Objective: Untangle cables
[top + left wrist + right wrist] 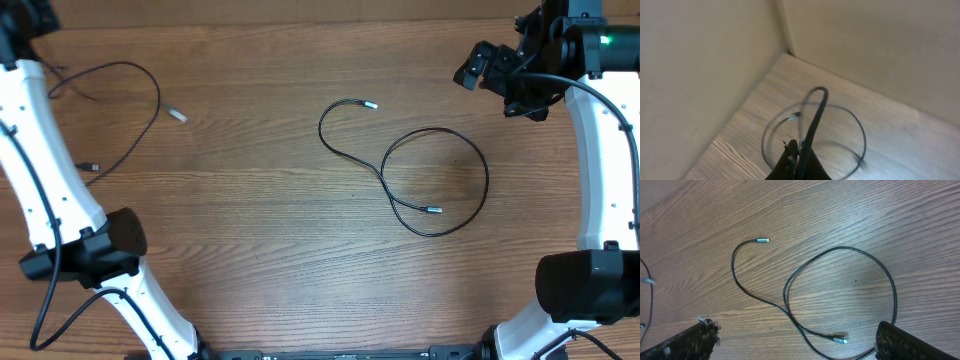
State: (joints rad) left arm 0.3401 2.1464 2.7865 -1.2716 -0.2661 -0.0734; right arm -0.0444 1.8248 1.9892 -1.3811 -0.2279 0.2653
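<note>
left pincer [797,161] clamped tight on a thin black cord, as we see it from its own wrist camera. the left cable [813,120] climbs out from between the closed fingertips and bends over in a narrow hook. it then falls away in a blur above the wooden table [900,145], near a corner where pale walls [700,60] meet. the ring below is another cable, and we cannot tell whether that ring rests on the wood or hangs over it.

from overhead we find this cord at the table's far left, hanging from the left pincer. a pale plug [178,116] swings in the air at one end.

right pincer [796,330] spread wide and holding nothing, its dark fingertips [695,340] framing the bottom corners of its wrist view. it looks down on the middle cable [845,248], which lies flat near the table's centre, well apart from the left cable. this cord forms one large loop that crosses itself once. a tail curves away from the crossing to a silvery plug [763,240]. we see the second silvery plug [840,341] inside the loop, close to its lower edge. neither pincer touches this cord.
</note>
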